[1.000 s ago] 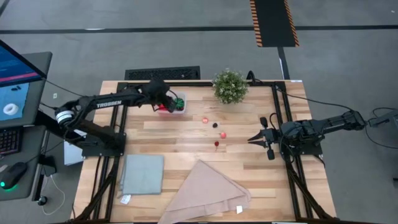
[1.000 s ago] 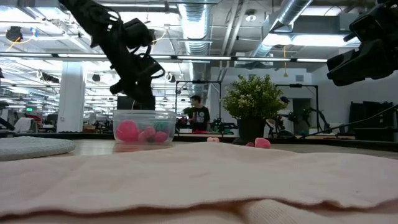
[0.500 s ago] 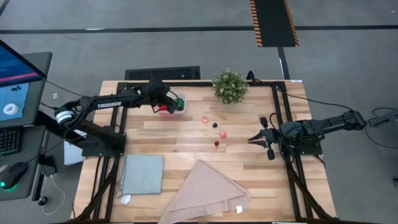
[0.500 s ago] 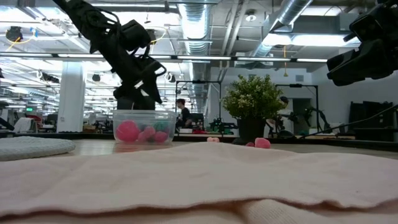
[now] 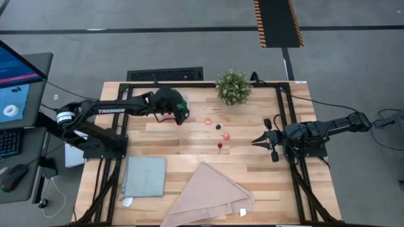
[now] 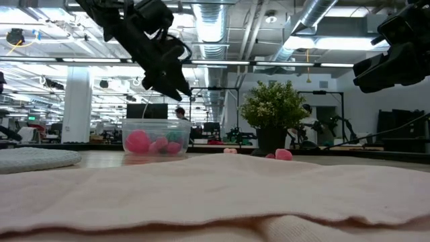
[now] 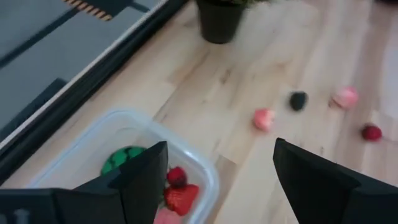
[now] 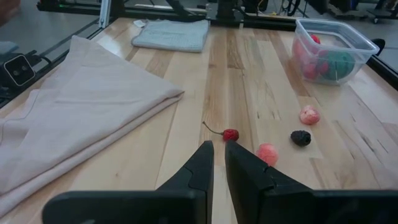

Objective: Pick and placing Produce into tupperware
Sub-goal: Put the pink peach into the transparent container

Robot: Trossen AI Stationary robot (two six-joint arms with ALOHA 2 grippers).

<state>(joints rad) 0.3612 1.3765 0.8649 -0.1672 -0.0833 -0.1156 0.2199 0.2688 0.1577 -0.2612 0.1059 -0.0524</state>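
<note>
The clear tupperware [image 7: 199,163] stands on the table near its far left, holding red, pink and green produce [image 6: 138,141]. From above it is mostly covered by my left gripper [image 5: 179,112], which hovers open just over its right side, touching nothing. A few loose pieces lie on the wood at mid-table: a pink one [image 5: 207,122], a dark one [image 5: 218,126], another pink one [image 5: 226,136] and a red cherry [image 5: 219,146]. My right gripper [image 5: 255,140] waits slightly open to the right of them, above the table.
A bushy potted plant [image 5: 233,86] stands at the far edge, right of the tupperware. A grey-blue cloth [image 5: 144,175] and a folded beige cloth [image 5: 208,192] lie along the near edge. Bare wood lies between the loose pieces and the cloths.
My left gripper has risen from just over the tupperware and moved a little toward the table's right, toward the loose pieces. The tupperware and its contents have stayed where they were.
</note>
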